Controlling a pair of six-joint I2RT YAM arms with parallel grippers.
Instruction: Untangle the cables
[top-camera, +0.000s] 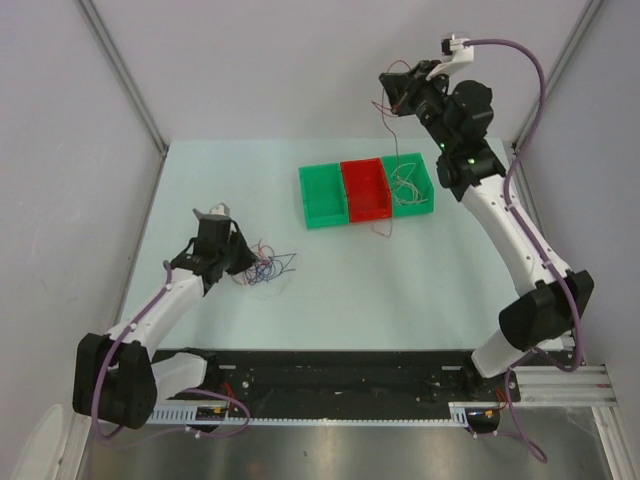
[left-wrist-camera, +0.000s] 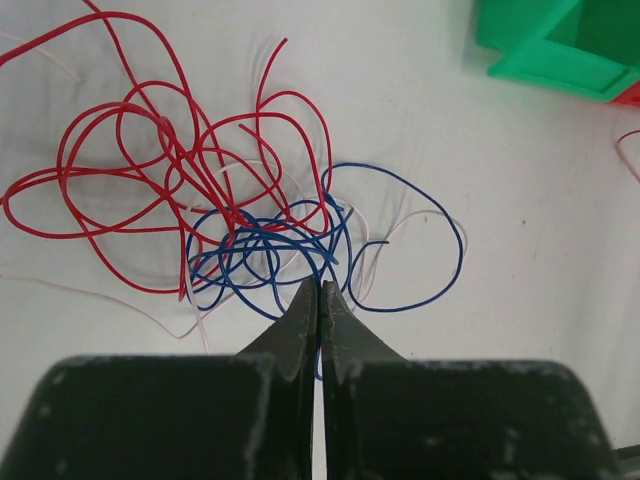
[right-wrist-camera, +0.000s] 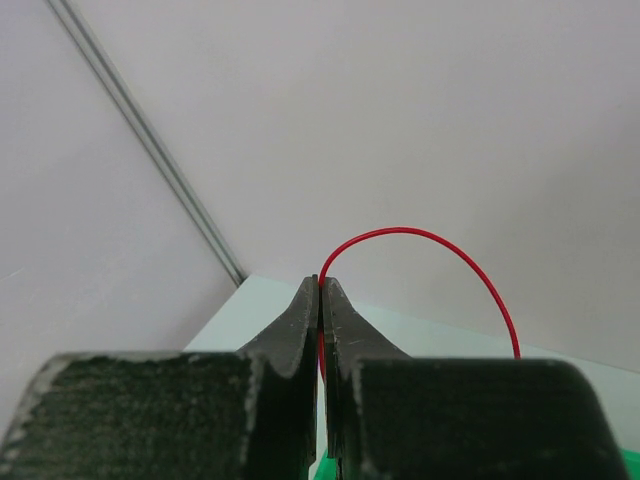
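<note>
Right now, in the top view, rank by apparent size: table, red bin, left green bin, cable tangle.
table
red bin, left green bin, cable tangle: similar spread, too close to rank

Wire tangle (left-wrist-camera: 240, 220) on table (top-camera: 230, 180), right at my left claw (left-wrist-camera: 318, 285) tips, spreading ahead and to its right. Bin row (top-camera: 322, 195) well ahead, off to its right. My right claw (right-wrist-camera: 320, 282) high above, behind row. Single wire (right-wrist-camera: 420, 232) hangs from it toward row. Loose wires (top-camera: 405, 180) lie inside right-end bin (top-camera: 432, 190).
</note>
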